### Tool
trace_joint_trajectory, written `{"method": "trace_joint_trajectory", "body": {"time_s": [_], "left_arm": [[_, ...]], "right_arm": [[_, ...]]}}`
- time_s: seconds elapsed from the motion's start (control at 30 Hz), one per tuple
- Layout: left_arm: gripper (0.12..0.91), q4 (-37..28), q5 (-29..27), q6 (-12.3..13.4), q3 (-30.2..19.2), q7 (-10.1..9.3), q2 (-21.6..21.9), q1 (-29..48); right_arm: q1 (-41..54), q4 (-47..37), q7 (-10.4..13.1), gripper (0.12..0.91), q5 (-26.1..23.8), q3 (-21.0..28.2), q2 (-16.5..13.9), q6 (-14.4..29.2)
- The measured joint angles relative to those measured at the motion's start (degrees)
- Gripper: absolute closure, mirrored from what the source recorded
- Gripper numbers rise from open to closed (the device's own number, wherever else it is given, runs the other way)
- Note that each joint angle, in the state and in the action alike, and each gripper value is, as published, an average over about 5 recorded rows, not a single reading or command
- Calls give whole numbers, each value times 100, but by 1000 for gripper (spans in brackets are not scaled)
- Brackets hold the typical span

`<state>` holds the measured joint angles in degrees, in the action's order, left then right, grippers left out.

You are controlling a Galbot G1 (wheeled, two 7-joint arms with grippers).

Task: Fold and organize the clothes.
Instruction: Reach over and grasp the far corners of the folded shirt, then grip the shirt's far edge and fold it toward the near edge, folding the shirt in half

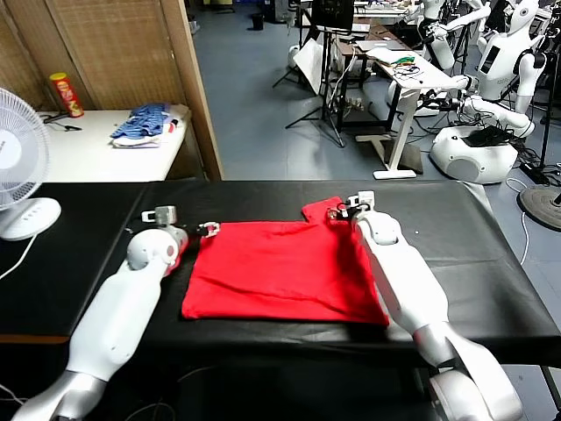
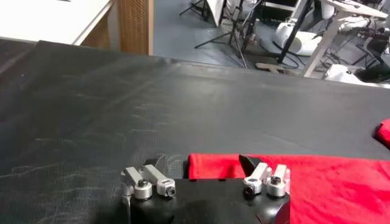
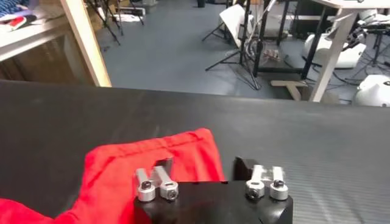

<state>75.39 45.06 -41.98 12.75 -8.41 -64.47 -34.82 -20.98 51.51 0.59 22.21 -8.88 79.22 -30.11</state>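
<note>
The clothes, a bright red T-shirt [image 1: 280,267], lie flat on the black table [image 1: 456,228], plain side up. My left gripper [image 1: 209,230] rests at the shirt's far left corner. In the left wrist view that gripper [image 2: 204,164] is open, and the red cloth edge [image 2: 213,167] lies between its fingers. My right gripper [image 1: 340,211] sits at the far right sleeve. In the right wrist view it [image 3: 204,165] stands open over the sleeve [image 3: 183,152], one finger on the cloth and the other on bare table.
A white fan [image 1: 17,149] stands at the table's left edge. Behind it a white side table holds a blue striped pile [image 1: 140,124] and a red can [image 1: 67,95]. Other robots [image 1: 491,79] and stands fill the floor beyond.
</note>
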Motion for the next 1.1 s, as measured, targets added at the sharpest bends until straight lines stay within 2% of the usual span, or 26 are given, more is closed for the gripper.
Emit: {"method": "trace_joint_trajectory", "body": {"time_s": [0.13, 0.2, 0.3, 0.5, 0.67, 0.87, 1.1], "left_arm": [[676, 37, -10, -19, -20, 10, -11, 8], [793, 43, -12, -28, -22, 10, -21, 13], [893, 89, -10, -33, -17, 13, -25, 6], [904, 274, -32, -32, 55, 1, 36, -77], [904, 627, -122, -31, 147, -26, 208, -234], [904, 1473, -89, -29, 280, -30, 638, -615], [904, 2459, 97, -27, 520, -54, 1274, -1255]], "right_arm": [[-48, 43, 20, 870, 16, -72, 17, 29], [-88, 96, 29, 896, 53, -114, 9, 80], [-175, 224, 31, 903, 179, -181, -39, 187], [-459, 875, -3, 903, 587, -213, -250, 193], [-891, 1863, 154, 903, 1031, -314, -581, -11], [-1557, 3125, 294, 903, 1570, -502, -1119, -284], [-2325, 4243, 516, 903, 1872, -669, -1676, -797]]}}
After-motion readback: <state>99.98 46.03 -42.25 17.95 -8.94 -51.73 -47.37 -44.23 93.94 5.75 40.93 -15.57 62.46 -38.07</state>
